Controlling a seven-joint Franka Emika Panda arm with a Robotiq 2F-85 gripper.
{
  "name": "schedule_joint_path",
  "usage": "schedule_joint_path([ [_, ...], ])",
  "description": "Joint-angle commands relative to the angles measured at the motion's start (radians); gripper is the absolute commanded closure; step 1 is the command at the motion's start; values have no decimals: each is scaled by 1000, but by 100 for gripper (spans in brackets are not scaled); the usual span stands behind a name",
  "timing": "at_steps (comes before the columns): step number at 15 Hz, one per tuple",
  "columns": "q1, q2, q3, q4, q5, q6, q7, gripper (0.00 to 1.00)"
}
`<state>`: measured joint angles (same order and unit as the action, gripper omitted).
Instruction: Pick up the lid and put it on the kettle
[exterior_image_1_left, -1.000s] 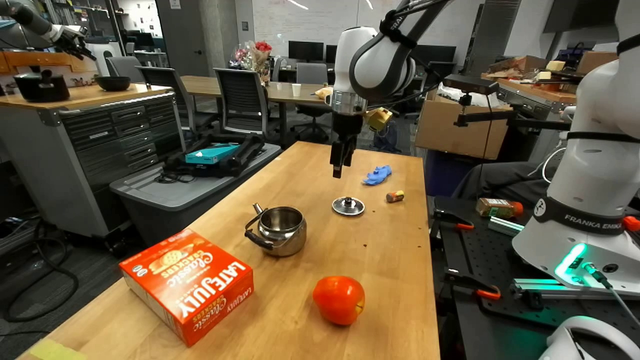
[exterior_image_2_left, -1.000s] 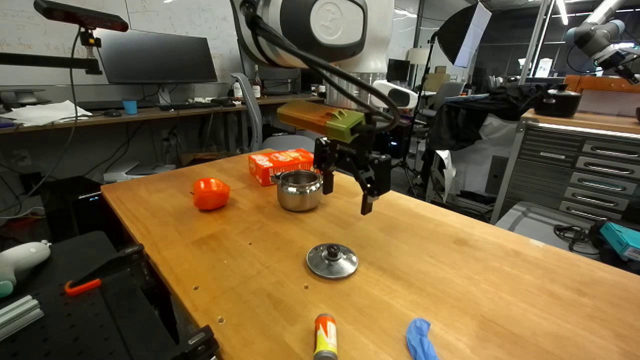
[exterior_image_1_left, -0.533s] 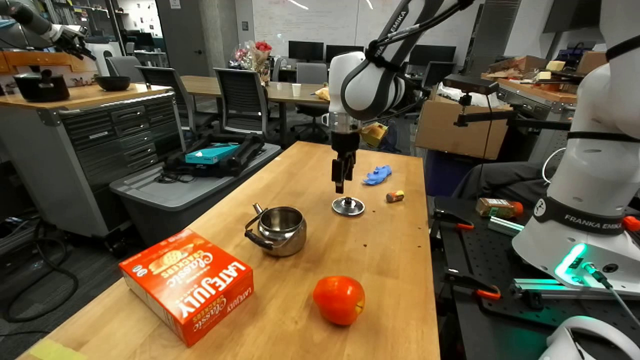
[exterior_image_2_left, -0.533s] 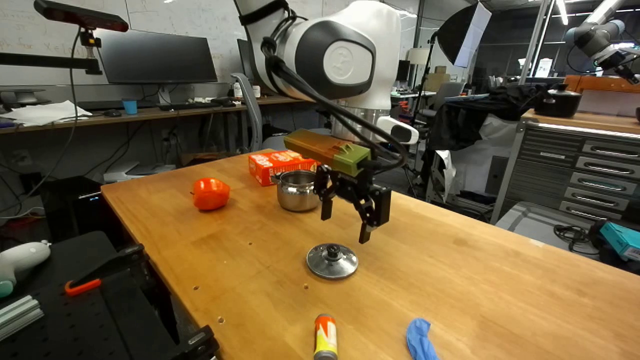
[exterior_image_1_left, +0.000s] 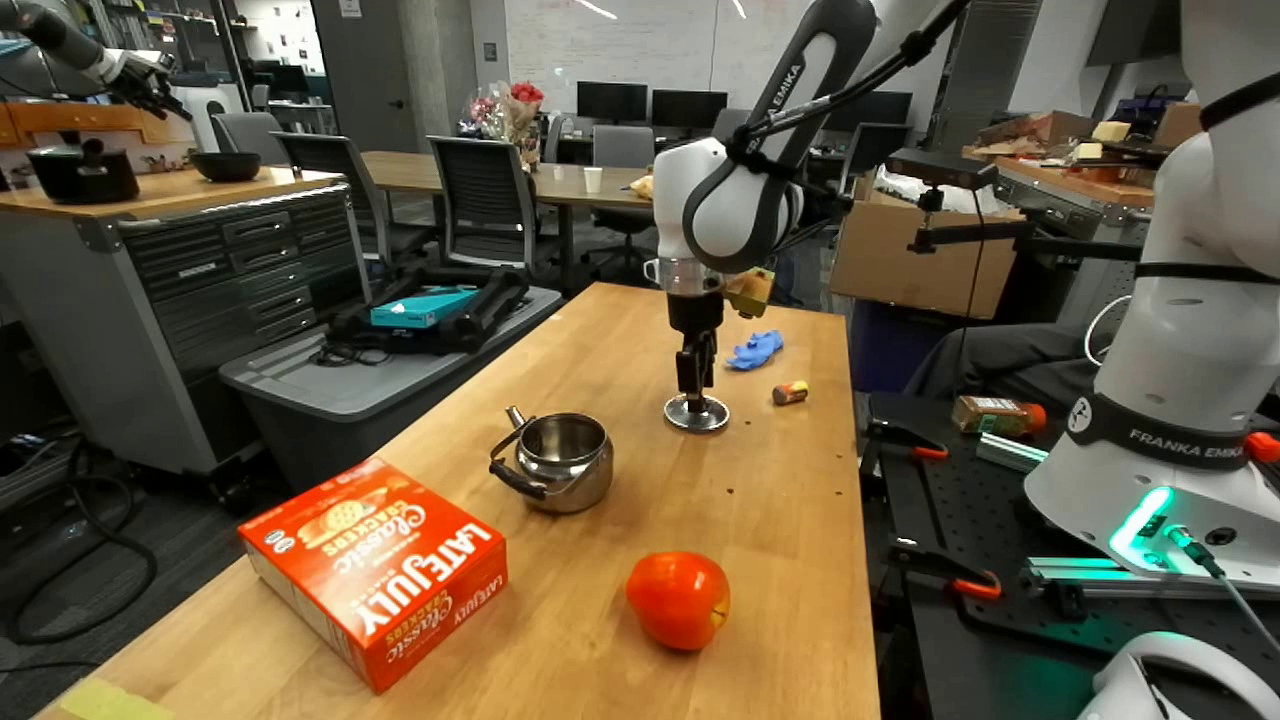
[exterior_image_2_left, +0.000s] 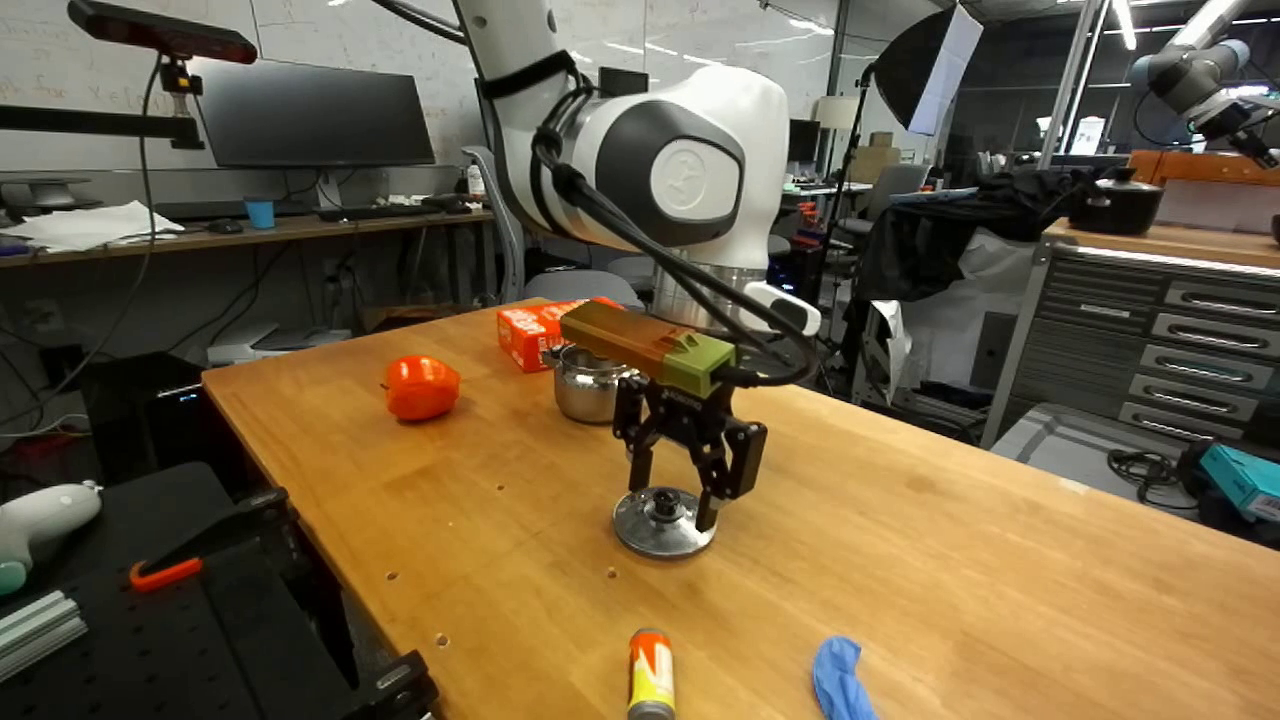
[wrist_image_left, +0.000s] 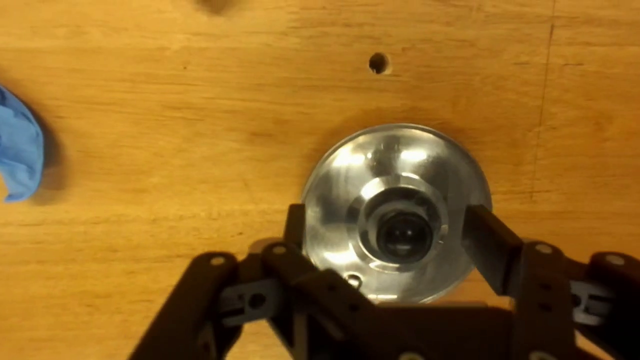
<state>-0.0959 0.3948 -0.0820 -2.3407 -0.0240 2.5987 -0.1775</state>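
Observation:
The lid (exterior_image_1_left: 702, 423) is a flat silvery disc with a dark centre knob. It lies on the table in both exterior views (exterior_image_2_left: 648, 532). It also shows in the wrist view (wrist_image_left: 390, 160). My gripper (exterior_image_1_left: 696, 400) points down right over the lid, open, one finger on each side of the knob. Both fingers show in an exterior view (exterior_image_2_left: 672, 503) and in the wrist view (wrist_image_left: 385, 227), with nothing between them but the knob, apart from them. The kettle (exterior_image_1_left: 567, 468) is shiny steel, uncovered, with a dark handle. The arm partly hides it in an exterior view (exterior_image_2_left: 585, 392).
A red cracker box (exterior_image_1_left: 375, 570) lies beside the kettle. A red-orange tomato-like fruit (exterior_image_1_left: 678, 600) sits near the table's edge. A small orange-and-yellow cylinder (exterior_image_2_left: 651, 668) and a blue glove (exterior_image_2_left: 840, 682) lie near the lid. The glove also shows in the wrist view (wrist_image_left: 19, 145).
My gripper has come down from above the table to the lid, staying open, and its fingers are now around the knob. The lid and kettle have not moved.

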Motion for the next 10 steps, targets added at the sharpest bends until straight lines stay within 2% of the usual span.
schedule_joint_path([
  [1, -7, -12, 13, -12, -17, 8, -3, 50],
  [5, -11, -22, 24, -26, -7, 25, -11, 81],
  [7, -13, -25, 27, -28, -3, 21, -13, 93],
  [8, -13, -27, 28, -29, -3, 19, -13, 89],
  [10, -11, -33, 27, -35, -6, 23, -11, 89],
])
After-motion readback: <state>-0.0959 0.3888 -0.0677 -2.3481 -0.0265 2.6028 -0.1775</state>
